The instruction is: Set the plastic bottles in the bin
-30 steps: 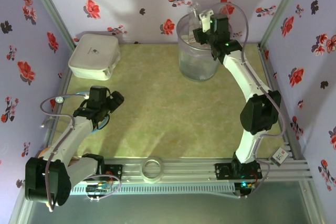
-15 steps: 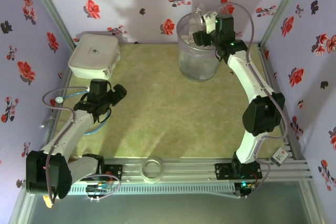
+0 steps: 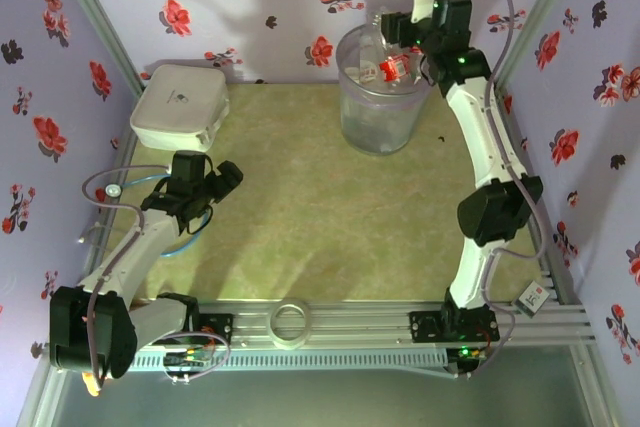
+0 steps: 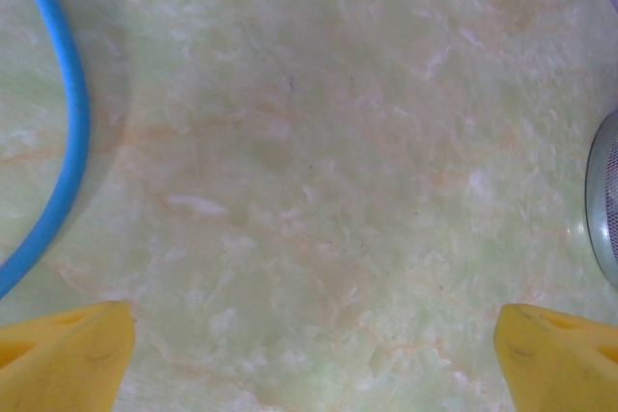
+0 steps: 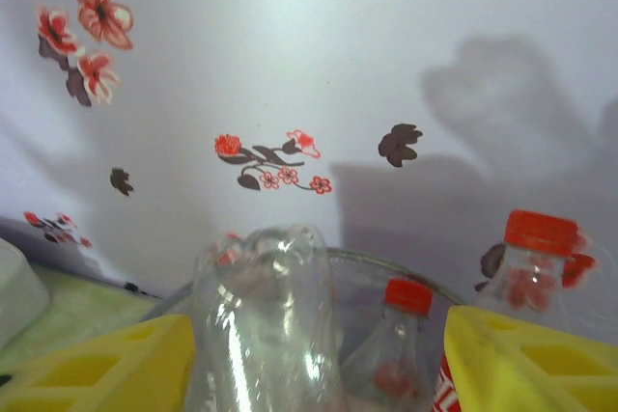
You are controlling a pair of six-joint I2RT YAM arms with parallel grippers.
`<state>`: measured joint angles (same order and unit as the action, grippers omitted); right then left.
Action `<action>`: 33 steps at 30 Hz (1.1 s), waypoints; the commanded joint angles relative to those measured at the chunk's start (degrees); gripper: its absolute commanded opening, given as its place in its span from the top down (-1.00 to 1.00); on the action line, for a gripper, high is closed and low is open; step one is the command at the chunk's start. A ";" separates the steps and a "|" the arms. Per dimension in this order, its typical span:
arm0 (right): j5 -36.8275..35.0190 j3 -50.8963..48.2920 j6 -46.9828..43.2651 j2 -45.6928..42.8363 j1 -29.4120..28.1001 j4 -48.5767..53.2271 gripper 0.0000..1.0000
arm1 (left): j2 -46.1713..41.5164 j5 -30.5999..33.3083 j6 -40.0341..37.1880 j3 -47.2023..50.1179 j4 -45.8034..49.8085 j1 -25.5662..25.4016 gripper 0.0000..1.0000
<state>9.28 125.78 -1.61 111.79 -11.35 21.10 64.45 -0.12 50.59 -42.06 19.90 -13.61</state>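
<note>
Now | table [image 3: 300,207]: left gripper [image 4: 314,349] spread wide over its bare top, holding nothing | bin [image 3: 378,122]: upright at the far right | right gripper [image 5: 319,359]: over the bin, jaws apart, clamping nothing | bottles [image 5: 401,335]: inside the bin, one between the fingers.

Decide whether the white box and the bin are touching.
Apart. The top external view shows a wide strip of bare green table between the white box and the bin.
</note>
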 commanded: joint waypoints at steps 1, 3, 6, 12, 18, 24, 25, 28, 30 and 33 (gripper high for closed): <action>8.83 3.64 8.15 5.53 1.67 1.48 -0.38 | -0.48 -0.40 -0.91 0.99 -0.96 -0.37 -0.93; 9.24 4.99 8.28 7.55 1.69 1.80 -0.39 | -0.45 -0.33 -1.09 1.06 -0.91 -0.33 -0.93; 11.18 4.61 8.50 8.79 1.69 1.90 -0.38 | -0.55 -0.29 -1.51 1.00 -0.55 -0.37 -0.93; 16.28 -1.78 8.02 7.63 1.38 -0.09 -0.35 | -0.12 0.10 -1.93 0.82 -0.42 -0.36 -0.94; 18.66 -12.41 6.30 4.15 1.07 -3.67 -0.34 | 0.38 0.11 -1.88 0.84 -0.80 -0.35 -0.94; 18.10 -20.30 5.39 1.78 0.55 -6.06 -0.26 | 0.86 0.06 -1.72 0.67 -0.94 -0.29 -0.94; 17.93 -21.29 5.33 1.37 0.41 -6.80 -0.24 | 0.91 0.08 -1.71 0.54 -1.00 -0.36 -0.94; 13.90 -23.13 4.78 0.17 0.11 -6.37 -0.19 | 0.91 -0.04 -1.45 0.54 -0.89 -0.32 -0.94; 9.93 -25.61 4.79 -1.68 -0.20 -8.55 -0.18 | 0.85 -0.01 -1.45 0.56 -0.91 -0.33 -0.94; 3.73 -28.12 6.04 -4.45 -0.26 -12.26 -0.12 | 0.77 -0.08 -1.30 0.57 -0.90 -0.35 -0.94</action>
<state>19.68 100.99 3.44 109.23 -11.07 4.84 64.97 -0.12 50.19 -41.93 19.70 -13.61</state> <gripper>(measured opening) 0.573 0.969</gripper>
